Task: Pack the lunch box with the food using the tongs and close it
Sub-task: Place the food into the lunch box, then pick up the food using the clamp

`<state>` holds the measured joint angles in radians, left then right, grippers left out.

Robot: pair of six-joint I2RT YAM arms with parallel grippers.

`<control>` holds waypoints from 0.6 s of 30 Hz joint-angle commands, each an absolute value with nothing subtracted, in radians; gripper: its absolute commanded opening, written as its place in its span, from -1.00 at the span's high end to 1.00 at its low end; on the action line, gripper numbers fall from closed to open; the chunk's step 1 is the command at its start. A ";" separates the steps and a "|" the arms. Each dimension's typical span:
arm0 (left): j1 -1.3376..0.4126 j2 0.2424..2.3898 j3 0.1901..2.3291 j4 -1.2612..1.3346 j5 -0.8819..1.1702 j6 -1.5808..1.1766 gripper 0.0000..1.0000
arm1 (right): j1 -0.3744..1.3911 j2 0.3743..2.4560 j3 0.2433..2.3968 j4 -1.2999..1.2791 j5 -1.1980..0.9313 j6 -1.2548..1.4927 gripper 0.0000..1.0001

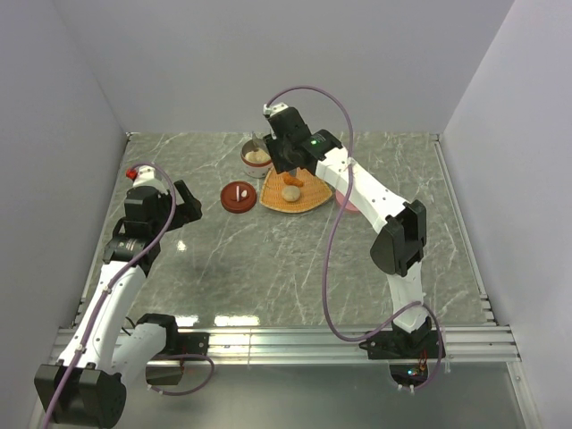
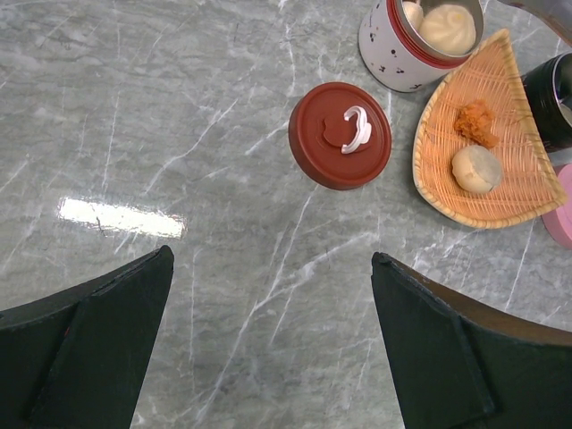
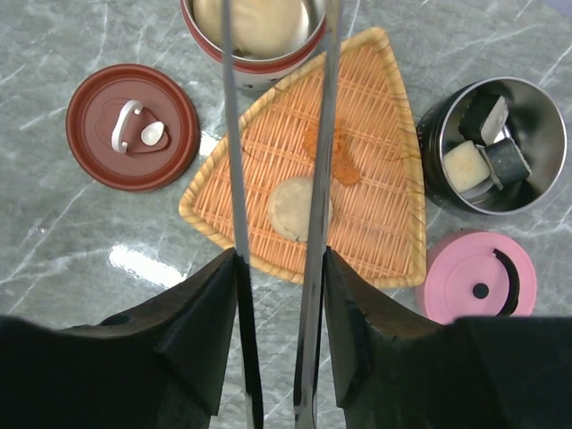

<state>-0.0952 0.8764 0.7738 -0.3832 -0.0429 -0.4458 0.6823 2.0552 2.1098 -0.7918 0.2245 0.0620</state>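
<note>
- Slippage is my main worry: the tongs [image 3: 236, 179] sit between my right gripper's [image 3: 279, 259] fingers with only a thin metal arm against each one, so a looser squeeze could let them twist or drop onto the tray [image 3: 375, 214].
- The pale round lump [image 3: 299, 207] lies on the tray between the two tong arms. It looks smooth and could squirt out sideways if pinched off-centre.
- The orange piece [image 3: 338, 161] lies just beside the right tong arm and looks crumbly, so a hard pinch may break it.
- The tong tips reach towards the red-rimmed pot [image 3: 268, 67], which has a bun inside. A low sweep could knock it or shove the light tray.
- The steel pot [image 3: 536, 116] already holds rice rolls [image 3: 487, 116]. Both lids [image 3: 132, 127] [image 3: 481, 288] lie off on the worktop [image 2: 179, 134].
- My right gripper is partly closed, gripping the tongs and nothing else.
- My left gripper [image 2: 273, 259] is spread wide above the bare worktop, holding nothing.
</note>
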 commanded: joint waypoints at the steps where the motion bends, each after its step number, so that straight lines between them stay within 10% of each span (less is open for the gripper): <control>1: -0.098 0.877 0.805 -0.362 -0.049 -0.431 -0.99 | 0.675 2.048 2.157 -0.779 0.244 0.051 0.00; 18: -0.097 0.877 0.798 -0.359 -0.046 -0.434 -0.99 | 0.675 1.834 1.956 -0.730 0.201 0.086 0.00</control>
<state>-0.0952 0.8818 0.7738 -0.3824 -0.0425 -0.4461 0.6804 1.9919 2.0163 -0.7689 0.2123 0.0658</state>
